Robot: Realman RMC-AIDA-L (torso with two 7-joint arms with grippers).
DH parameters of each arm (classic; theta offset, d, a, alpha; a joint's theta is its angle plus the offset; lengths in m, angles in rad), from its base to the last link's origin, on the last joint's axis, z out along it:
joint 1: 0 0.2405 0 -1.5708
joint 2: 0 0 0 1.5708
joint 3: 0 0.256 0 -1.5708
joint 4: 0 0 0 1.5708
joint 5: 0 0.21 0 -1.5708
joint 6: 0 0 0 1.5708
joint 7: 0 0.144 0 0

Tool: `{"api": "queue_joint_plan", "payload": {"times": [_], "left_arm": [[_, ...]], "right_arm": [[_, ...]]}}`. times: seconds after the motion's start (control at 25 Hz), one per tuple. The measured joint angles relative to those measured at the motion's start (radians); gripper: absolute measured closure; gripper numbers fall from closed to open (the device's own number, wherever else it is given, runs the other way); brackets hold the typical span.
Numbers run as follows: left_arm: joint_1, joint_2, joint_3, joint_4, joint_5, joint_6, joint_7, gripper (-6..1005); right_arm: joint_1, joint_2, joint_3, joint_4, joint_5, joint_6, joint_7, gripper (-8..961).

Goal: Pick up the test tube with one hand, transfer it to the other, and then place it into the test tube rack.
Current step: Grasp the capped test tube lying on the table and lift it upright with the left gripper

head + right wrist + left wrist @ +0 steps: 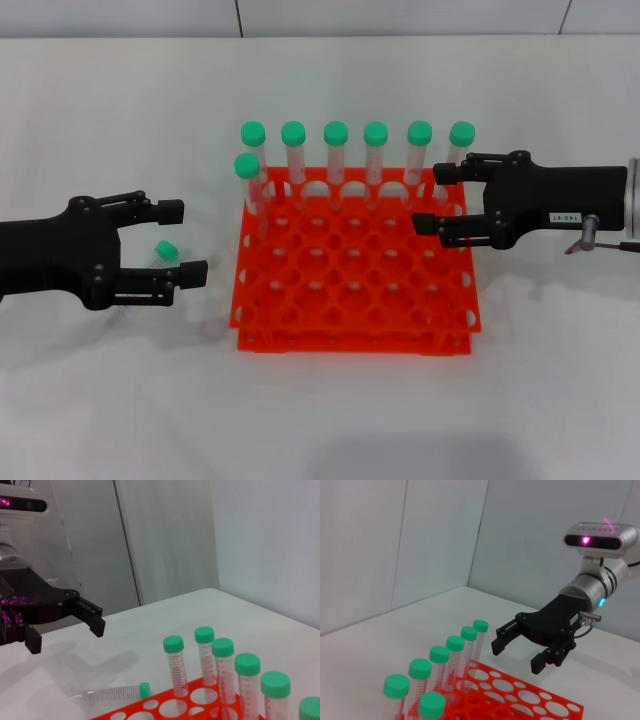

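Nothing grabbed yet: the test tube (160,254) lies on the table (120,400) between the spread fingers of the left gripper (180,242), right gripper (437,200) waits empty and spread over the rack (355,290), so pickup, handover and placing all remain

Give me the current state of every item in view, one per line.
test tube: lying flat on the table, capped, ungripped, below the left gripper
left gripper: open, empty, above the lying tube
right gripper: open, empty, over the rack's right side
test tube rack: flat on the table, mostly empty holes
seven racked tubes: upright, capped, along the rack's far edge
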Motion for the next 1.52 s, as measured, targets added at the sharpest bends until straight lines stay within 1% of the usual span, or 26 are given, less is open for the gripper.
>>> {"api": "queue_joint_plan", "payload": {"times": [0.2,0.32,0.52,0.64,0.72,0.88,1.04,1.36,1.52], "left_arm": [[0.003,0.001,0.000,0.007,0.000,-0.001,-0.005,118],[0.002,0.011,0.000,0.007,0.000,0.000,-0.027,119],[-0.008,0.045,0.000,0.038,0.035,0.001,-0.161,120],[-0.023,0.056,0.000,0.080,0.094,-0.001,-0.262,120],[-0.039,0.066,-0.001,0.090,0.132,-0.001,-0.320,121],[-0.064,0.077,-0.026,0.089,0.183,-0.023,-0.431,121],[-0.095,0.078,-0.050,0.081,0.277,-0.041,-0.519,122],[-0.173,0.078,-0.048,0.079,0.476,-0.044,-0.656,124],[-0.209,0.079,-0.046,0.078,0.573,-0.065,-0.731,125]], "right_arm": [[0.000,0.000,0.000,0.000,0.000,0.000,0.000,187],[0.000,0.000,0.000,0.000,0.000,0.000,0.000,187],[0.000,0.000,-0.004,-0.005,0.001,0.000,0.002,187],[0.000,0.000,-0.011,-0.006,0.010,0.001,0.001,187],[0.000,0.000,-0.012,-0.006,0.015,0.001,0.001,187],[0.000,0.000,-0.012,-0.007,0.022,0.000,0.001,187],[0.000,0.000,-0.013,-0.007,0.032,-0.001,0.001,187],[0.000,0.000,-0.015,-0.007,0.050,-0.001,-0.003,187],[0.000,0.000,-0.015,-0.008,0.059,-0.004,-0.003,187]]}}
